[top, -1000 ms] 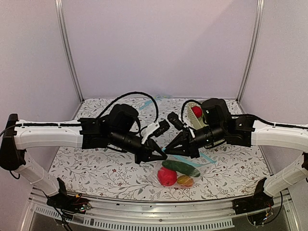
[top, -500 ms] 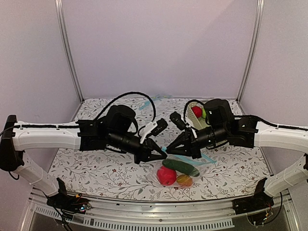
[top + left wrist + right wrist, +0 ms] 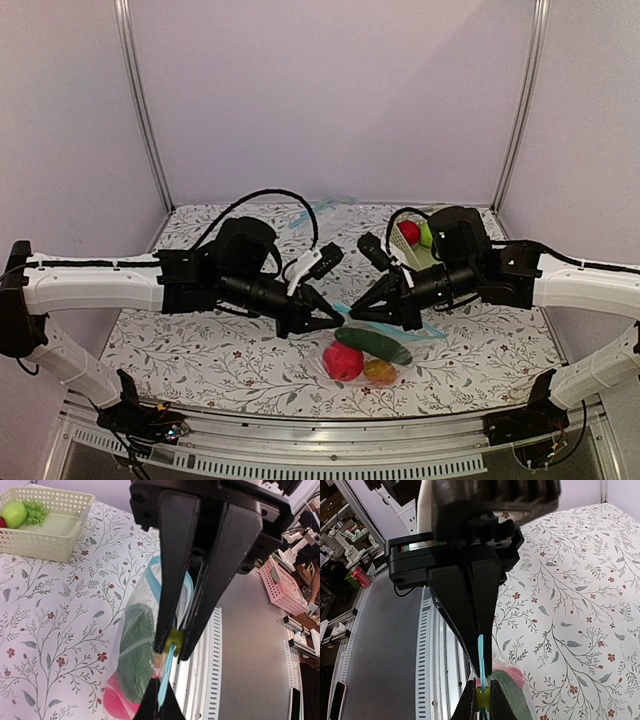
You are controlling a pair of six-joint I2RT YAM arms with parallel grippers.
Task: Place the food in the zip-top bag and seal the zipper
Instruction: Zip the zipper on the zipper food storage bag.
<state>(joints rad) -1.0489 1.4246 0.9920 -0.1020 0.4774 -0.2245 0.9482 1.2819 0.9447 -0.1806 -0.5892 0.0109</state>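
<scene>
The clear zip-top bag (image 3: 370, 358) lies on the table near the front. The round red fruit (image 3: 343, 360), the orange-red oval piece (image 3: 380, 372) and the dark green cucumber (image 3: 375, 346) are inside it. The light blue zipper (image 3: 165, 675) stands on edge between both grippers. My right gripper is shut on a small yellow-green slider on the zipper. My left gripper is shut on the zipper (image 3: 481, 647) right next to it, tip to tip. In the top view the left gripper (image 3: 320, 318) and right gripper (image 3: 355, 312) meet above the bag's left end.
A cream basket (image 3: 410, 255) stands behind the right arm with a red fruit and the green apple (image 3: 427, 234) in it. The left wrist view shows the basket (image 3: 50, 532) with the apple (image 3: 13, 514) and grapes (image 3: 35, 511). The table's metal front edge (image 3: 330, 432) is close below the bag.
Both grippers have stayed on the zipper. The left arm has drawn slightly left, the right arm slightly right. The bag with the food has shifted a little left.
</scene>
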